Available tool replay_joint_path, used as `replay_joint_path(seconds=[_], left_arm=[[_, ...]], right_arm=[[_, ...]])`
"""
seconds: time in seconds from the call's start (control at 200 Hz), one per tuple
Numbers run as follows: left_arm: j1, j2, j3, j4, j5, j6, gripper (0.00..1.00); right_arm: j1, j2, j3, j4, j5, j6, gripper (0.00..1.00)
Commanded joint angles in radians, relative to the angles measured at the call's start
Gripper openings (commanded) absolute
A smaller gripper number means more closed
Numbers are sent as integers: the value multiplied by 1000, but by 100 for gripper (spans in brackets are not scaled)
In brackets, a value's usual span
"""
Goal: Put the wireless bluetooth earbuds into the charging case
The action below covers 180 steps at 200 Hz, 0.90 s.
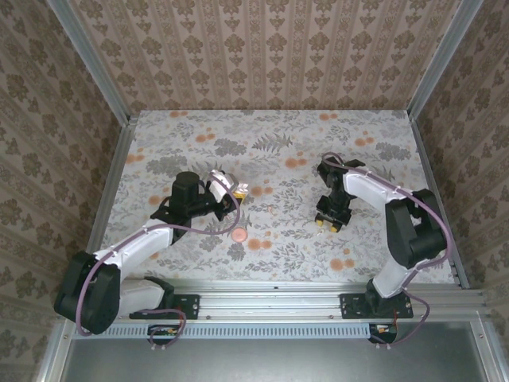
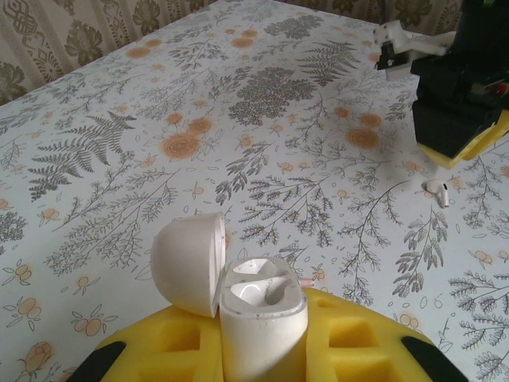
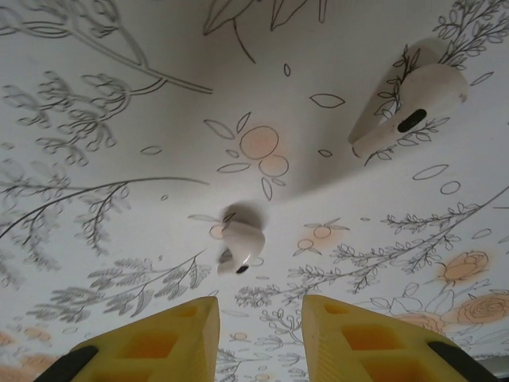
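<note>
Overhead, the left gripper (image 1: 229, 191) sat left of centre above the flowered tablecloth (image 1: 278, 159), and the right gripper (image 1: 330, 222) pointed down at the cloth on the right side, well apart from it. In the left wrist view the left gripper (image 2: 266, 346) was clamped on the charging case (image 2: 261, 310), a white rounded shell held upright between the yellow fingers (image 2: 358, 334). Its lid (image 2: 187, 263) was swung open to the left on its hinge and its hollowed top faced up. Beyond it, one earbud lay on the cloth just beside the black and yellow bulk of the other arm's gripper. From the right wrist, the right gripper (image 3: 260, 318) had its two yellow fingers standing apart with nothing between them, only bare cloth in the gap. The nearer earbud (image 3: 238, 248) lay on the cloth just beyond the fingertips, close to the line of the gap. The second earbud (image 3: 409, 107) lay farther off to the upper right, clear of the first, with its stem angled down to the left. A small pink disc (image 1: 239, 234) rested on the cloth near the left gripper, on the side toward the arm bases.
</note>
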Motion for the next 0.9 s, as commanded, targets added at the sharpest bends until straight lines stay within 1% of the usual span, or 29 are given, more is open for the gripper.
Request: replay_joint_path(seconds=[0.0,0.29,0.57,0.745,0.895], left_arm=[[-6,1,3,1,-2,13,6],[-5,16,5,4,3,14,6],[-6,17,4,0,3,13,6],[-5,19,6,-2,5,13,6],[-5,17,6,-7,5,14,6]], right_arm=[[-2,36,9,6,-9,42,33],[-2,97,-13,67,-30,43,33],[-2,108,-58,107,-54,55,32],[-3,111,-80,130,-53,58,25],[-1,96,-89,140,-48,62,22]])
